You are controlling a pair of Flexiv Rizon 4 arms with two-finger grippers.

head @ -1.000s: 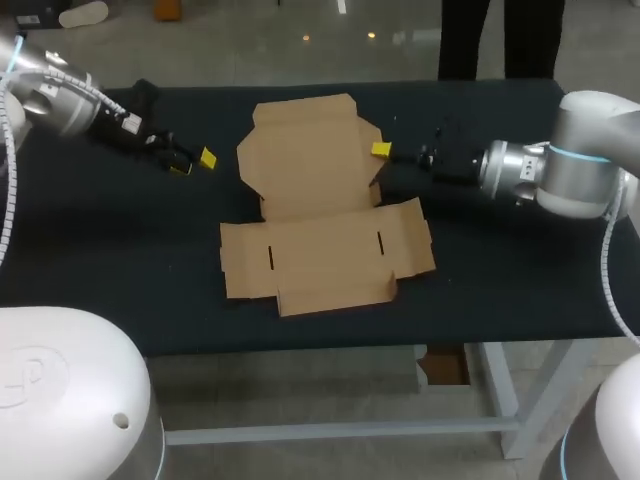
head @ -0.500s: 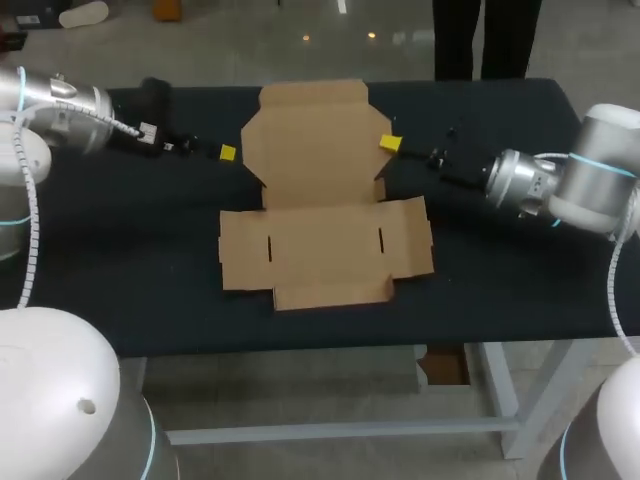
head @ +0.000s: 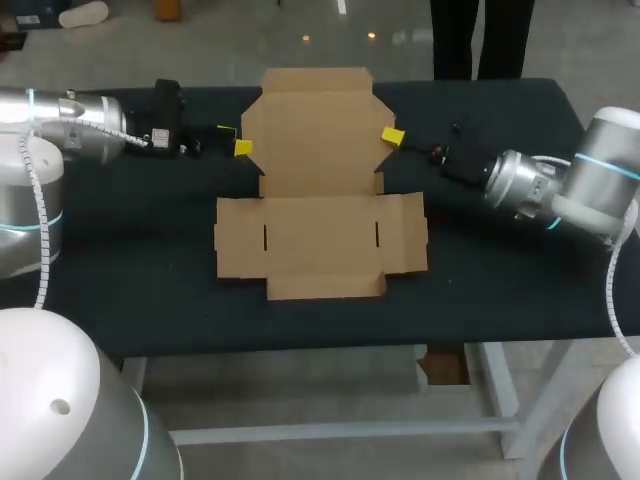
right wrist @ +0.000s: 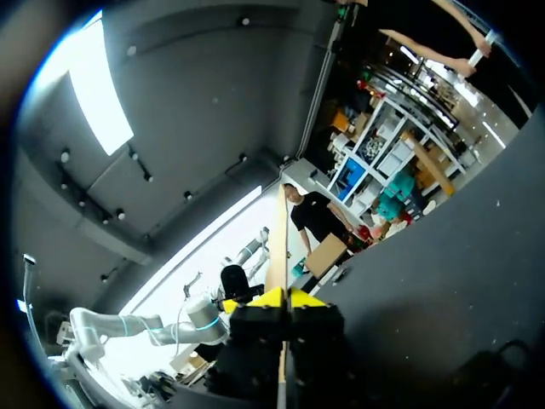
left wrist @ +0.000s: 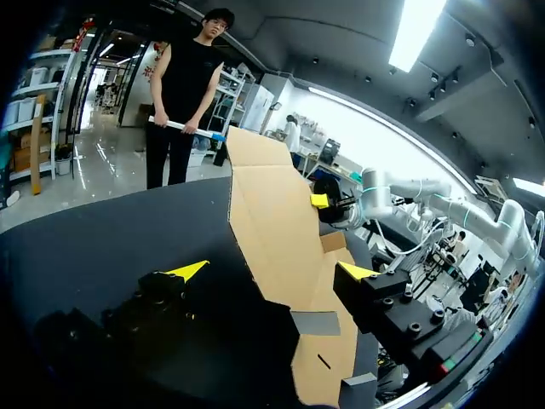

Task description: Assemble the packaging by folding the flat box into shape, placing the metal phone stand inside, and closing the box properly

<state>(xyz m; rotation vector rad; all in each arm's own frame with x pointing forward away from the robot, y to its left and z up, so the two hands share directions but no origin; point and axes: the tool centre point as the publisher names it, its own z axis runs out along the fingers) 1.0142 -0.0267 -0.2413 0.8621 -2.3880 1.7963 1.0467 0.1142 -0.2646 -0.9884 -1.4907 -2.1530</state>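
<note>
**Fig. Folding, opening stage.** The flat box [head: 320,245] lies unfolded at the middle of the tabletop [head: 130,250]. Its rear panel [head: 315,130], toward 12 o'clock, appears tilted up off the surface. The right pincer [head: 393,136], at the panel's 3 o'clock edge, is closed narrow on the cardboard (the sheet's edge runs between both tips in the right wrist view). The left pincer [head: 243,148], at the 9 o'clock edge, stands wide, with the panel's corner between its tips but ungripped. The step in hand is judged to be raising the first panel. The next move probably calls for the left pincer to close on its edge, so that both lift evenly without twisting the sheet. No phone stand is visible.
</note>
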